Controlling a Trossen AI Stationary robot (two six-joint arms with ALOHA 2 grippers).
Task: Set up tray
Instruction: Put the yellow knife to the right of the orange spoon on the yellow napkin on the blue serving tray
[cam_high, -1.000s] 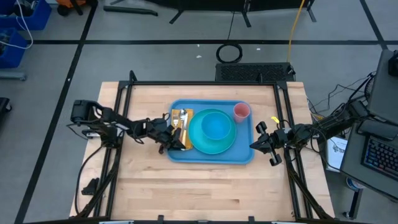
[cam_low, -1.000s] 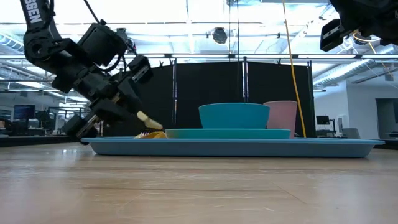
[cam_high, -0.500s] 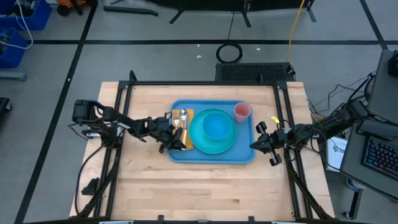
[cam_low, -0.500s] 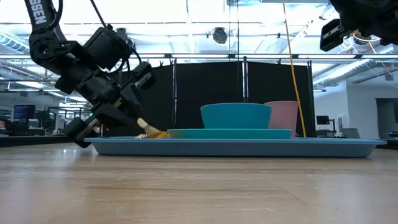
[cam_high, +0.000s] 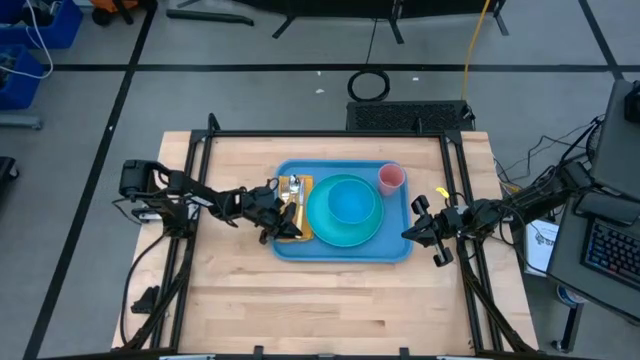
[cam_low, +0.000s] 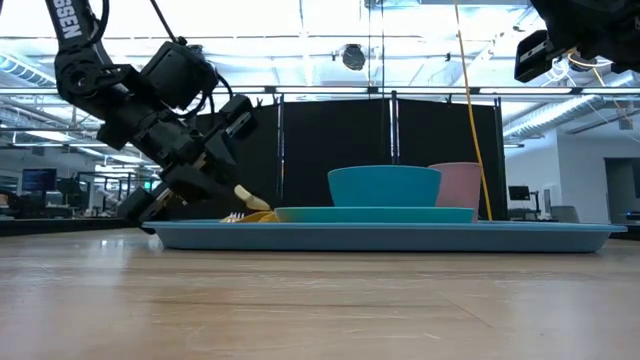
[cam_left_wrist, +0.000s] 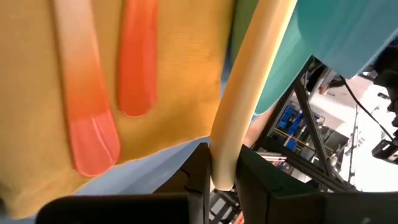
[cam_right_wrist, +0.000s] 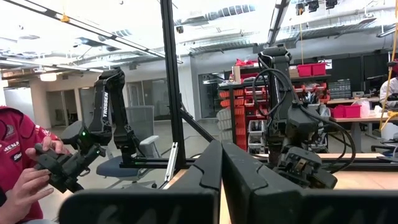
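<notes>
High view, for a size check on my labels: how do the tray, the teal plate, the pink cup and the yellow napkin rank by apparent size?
1. tray
2. teal plate
3. yellow napkin, partly hidden by the left gripper, so its full extent is unsure
4. pink cup

I'm driving this in a robotics lab: the wooden table (cam_high: 330, 290) sits inside a black metal frame (cam_right_wrist: 174, 93) on a grey taped floor. Beyond it stand another idle robot arm (cam_right_wrist: 109, 118), shelves of red parts bins (cam_right_wrist: 239, 102) and exposed ceiling lights (a person in red (cam_right_wrist: 15, 162) holds a controller).
</notes>
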